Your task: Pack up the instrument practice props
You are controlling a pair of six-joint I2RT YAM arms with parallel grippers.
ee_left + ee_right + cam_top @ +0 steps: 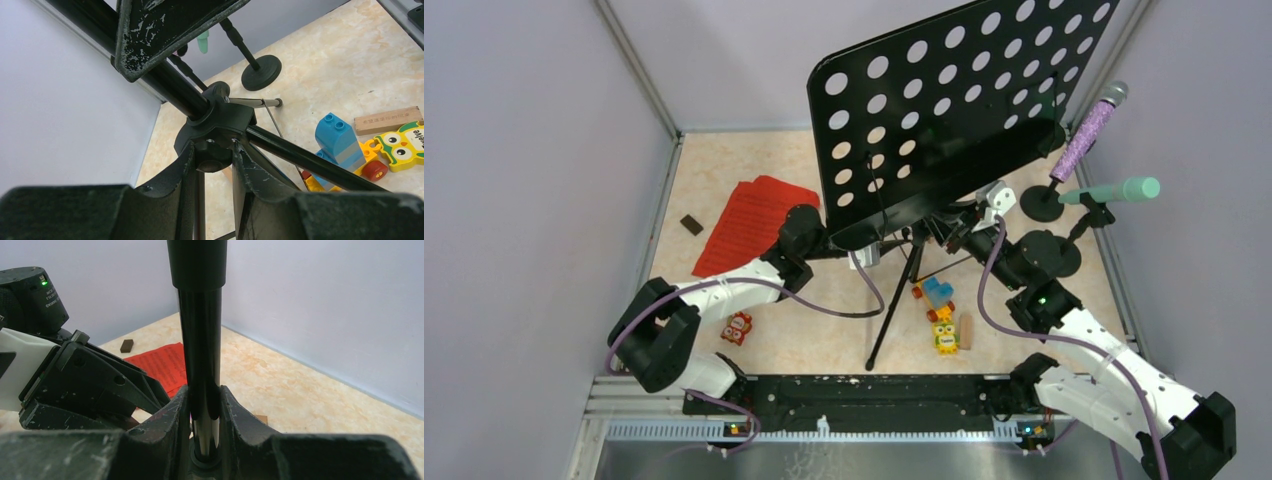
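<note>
Music rack pole [199, 340] upright at frame centre, pinched by right gripper [204, 392]. Hub knob [214, 163] seen lower centre, between fingers of left gripper [212, 150]; squeeze cannot be told.

It was a robot lab test booth: plain grey panel walls [524, 150] in aluminium framing enclosed a marbled tabletop [724, 160], with a metal mounting rail [874, 430] across the frame's bottom.

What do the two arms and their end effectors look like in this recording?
The left arm and right arm have white link shells with black joint housings. A purple cable loops along each. A green light glows on a black joint of the right arm. The end effector fingers are black, flat-sided and scuffed.
</note>
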